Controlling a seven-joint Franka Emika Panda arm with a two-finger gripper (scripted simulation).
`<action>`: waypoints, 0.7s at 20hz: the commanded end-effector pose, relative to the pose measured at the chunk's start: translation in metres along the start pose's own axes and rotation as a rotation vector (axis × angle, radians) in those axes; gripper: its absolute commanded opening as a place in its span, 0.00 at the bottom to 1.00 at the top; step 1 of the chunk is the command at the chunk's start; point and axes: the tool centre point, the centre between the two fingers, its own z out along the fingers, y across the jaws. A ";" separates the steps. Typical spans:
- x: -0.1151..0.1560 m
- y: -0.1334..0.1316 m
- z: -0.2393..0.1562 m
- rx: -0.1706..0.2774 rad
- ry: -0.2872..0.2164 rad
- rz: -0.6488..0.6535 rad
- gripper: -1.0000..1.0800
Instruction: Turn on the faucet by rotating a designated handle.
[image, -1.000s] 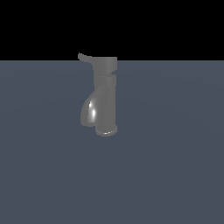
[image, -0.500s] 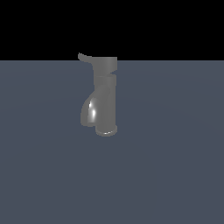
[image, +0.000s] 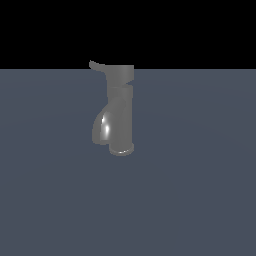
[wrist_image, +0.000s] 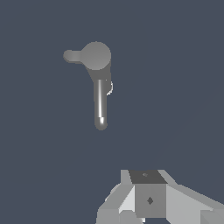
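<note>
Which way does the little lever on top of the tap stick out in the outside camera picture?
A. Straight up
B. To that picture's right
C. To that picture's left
C: the handle juts from the faucet's top cap toward the exterior view's left, above the glossy spout.

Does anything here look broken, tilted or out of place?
Nothing stands out. The faucet stands upright on its base, its handle sticks sideways from the cap, and the gripper is apart from it.
</note>
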 end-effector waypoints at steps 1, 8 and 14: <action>0.007 -0.002 0.002 0.008 -0.004 0.031 0.00; 0.034 -0.010 0.012 0.037 -0.021 0.158 0.00; 0.062 -0.020 0.026 0.058 -0.043 0.298 0.00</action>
